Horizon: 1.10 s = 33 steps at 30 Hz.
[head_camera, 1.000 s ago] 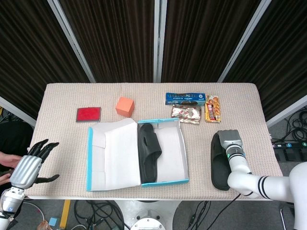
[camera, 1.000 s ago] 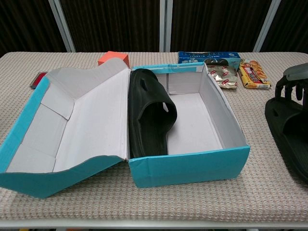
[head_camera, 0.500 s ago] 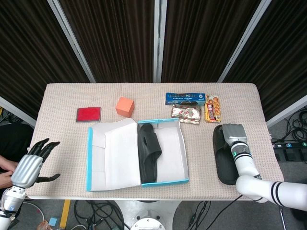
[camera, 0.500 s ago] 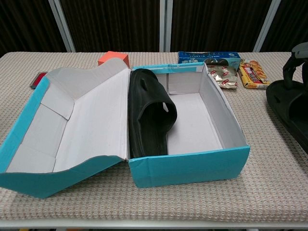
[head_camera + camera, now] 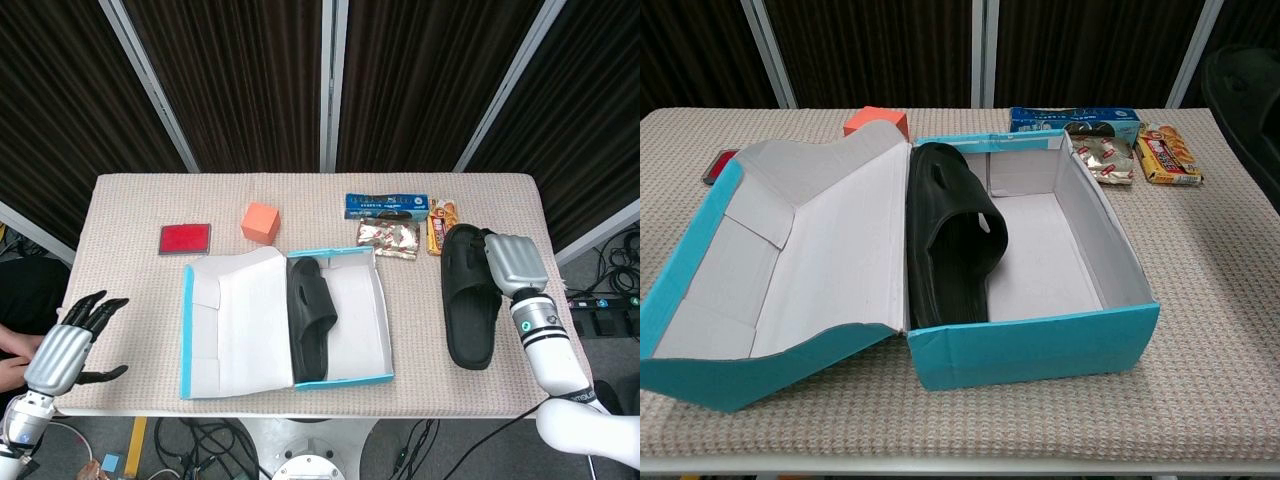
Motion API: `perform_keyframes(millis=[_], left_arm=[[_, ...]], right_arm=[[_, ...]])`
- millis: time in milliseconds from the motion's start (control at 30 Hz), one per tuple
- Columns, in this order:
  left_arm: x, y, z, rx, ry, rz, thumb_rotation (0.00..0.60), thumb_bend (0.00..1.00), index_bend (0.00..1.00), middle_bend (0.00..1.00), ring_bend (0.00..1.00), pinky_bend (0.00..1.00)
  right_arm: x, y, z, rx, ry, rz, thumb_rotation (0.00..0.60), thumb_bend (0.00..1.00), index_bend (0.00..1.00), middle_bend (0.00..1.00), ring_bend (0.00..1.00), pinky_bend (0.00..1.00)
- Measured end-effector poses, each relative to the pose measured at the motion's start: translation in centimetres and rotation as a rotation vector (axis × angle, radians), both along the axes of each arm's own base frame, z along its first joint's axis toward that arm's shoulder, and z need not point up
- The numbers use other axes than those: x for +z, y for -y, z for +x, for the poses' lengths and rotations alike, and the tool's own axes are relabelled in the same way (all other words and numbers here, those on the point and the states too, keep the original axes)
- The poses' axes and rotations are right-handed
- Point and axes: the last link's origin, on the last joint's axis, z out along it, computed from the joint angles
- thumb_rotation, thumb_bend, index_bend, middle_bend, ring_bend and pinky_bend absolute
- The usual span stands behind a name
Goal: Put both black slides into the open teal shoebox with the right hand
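Lifted since a moment ago, the second slide point(image 5: 470, 295) hangs gripped in the right hand point(image 5: 515, 262), heel toward the robot. Shoebox point(image 5: 383, 310) lies to that hand's left, one slide point(image 5: 310, 318) inside.

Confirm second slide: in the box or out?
Out. The second slide is right of the shoebox, held by the right robot hand; only one slide lies inside.

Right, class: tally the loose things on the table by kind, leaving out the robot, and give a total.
Black slides: 2
Teal shoebox: 1
Snack packs: 3
Orange block: 1
Red flat case: 1
Total: 8
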Motion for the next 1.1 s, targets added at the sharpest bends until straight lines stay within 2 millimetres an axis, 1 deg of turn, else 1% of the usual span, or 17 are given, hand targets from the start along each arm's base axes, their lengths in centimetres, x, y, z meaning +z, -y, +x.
perform_keyframes(millis=[100,233,367,433,500,667,900,1000,1100], left_arm=[[0.2,0.1,0.1,-0.004,0.000,0.007,0.600,0.00,0.11,0.15,0.01,0.09],[0.3,0.1,0.2,-0.005,-0.002,0.013,0.600,0.00,0.11,0.15,0.01,0.09],[0.5,0.2,0.2,-0.009,-0.008,0.020,0.600,0.00,0.11,0.15,0.01,0.09],[0.6,0.2,0.2,-0.010,-0.011,0.023,0.600,0.00,0.11,0.15,0.01,0.09],[0.6,0.2,0.1,-0.010,-0.016,0.024,0.600,0.00,0.11,0.15,0.01,0.09],[0.8,0.3,-0.3,-0.003,-0.024,0.030,0.600,0.00,0.11,0.15,0.01,0.09],[1.2,0.5,-1.0,0.001,-0.037,0.043,0.600,0.00,0.11,0.15,0.01,0.09],[1.4,0.5,-1.2,0.000,-0.046,0.050,0.600,0.00,0.11,0.15,0.01,0.09],[1.5,0.5,-1.4,-0.001,-0.049,0.054,0.600,0.00,0.11,0.15,0.01,0.09]], right_arm=[[0.3,-0.4,0.7,0.035,0.073,-0.014,0.600,0.17,0.59,0.52,0.48,0.69],[0.2,-0.7,1.3,0.071,0.186,-0.022,0.600,0.17,0.59,0.53,0.48,0.69],[-0.4,-0.9,2.0,0.119,0.319,-0.019,0.600,0.17,0.61,0.54,0.49,0.70],[-1.1,-1.0,2.3,0.149,0.394,-0.012,0.600,0.17,0.62,0.54,0.50,0.70],[-2.1,-1.1,2.5,0.167,0.465,0.000,0.600,0.17,0.62,0.54,0.50,0.70],[-4.8,-0.7,2.2,0.168,0.572,0.039,0.600,0.17,0.62,0.54,0.50,0.70],[-8.7,0.5,2.2,0.158,0.725,0.091,0.600,0.17,0.62,0.54,0.50,0.70],[-10.0,1.0,2.5,0.165,0.789,0.104,0.600,0.16,0.62,0.54,0.50,0.70],[-10.8,1.3,3.0,0.171,0.846,0.120,0.600,0.16,0.62,0.54,0.50,0.70]])
